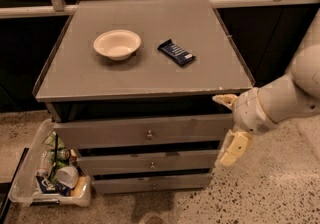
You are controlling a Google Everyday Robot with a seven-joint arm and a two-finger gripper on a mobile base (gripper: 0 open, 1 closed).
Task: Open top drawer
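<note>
Top drawer (115, 133): wide grey front, small round knob (149, 134) in middle, flat, pushed in. Pincer (222, 129) at its right end, fingers apart.

White arm (286, 97), cream gripper (223, 129) beside cabinet (150, 75)
</note>
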